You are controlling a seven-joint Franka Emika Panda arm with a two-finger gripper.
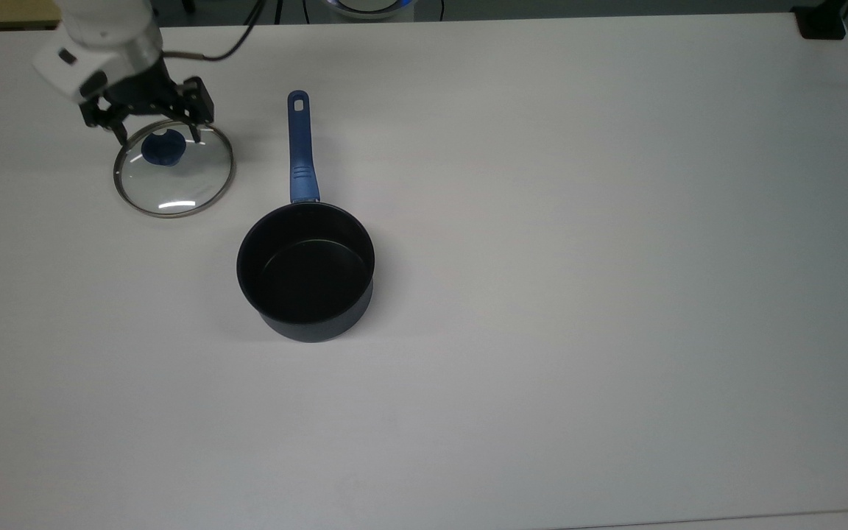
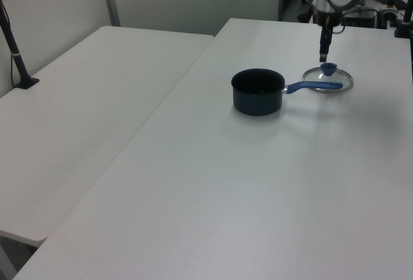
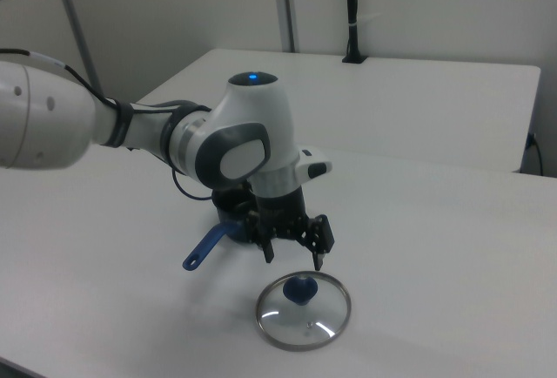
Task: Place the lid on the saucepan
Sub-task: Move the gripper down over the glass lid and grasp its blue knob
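White table (image 1: pixel 542 294), pan (image 1: pixel 306 272) empty. My gripper (image 1: pixel 157 135) hangs open over the lid (image 1: pixel 174 177). An off-centre close could skid it.

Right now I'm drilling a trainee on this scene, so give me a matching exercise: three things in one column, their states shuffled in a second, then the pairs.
Things:
1. lid
2. saucepan
3. pincer

States:
A. open, hanging over a blue knob
B. lying flat on the table, nothing gripping it
C. standing uncovered, with nothing inside

Pairs: 1-B, 2-C, 3-A
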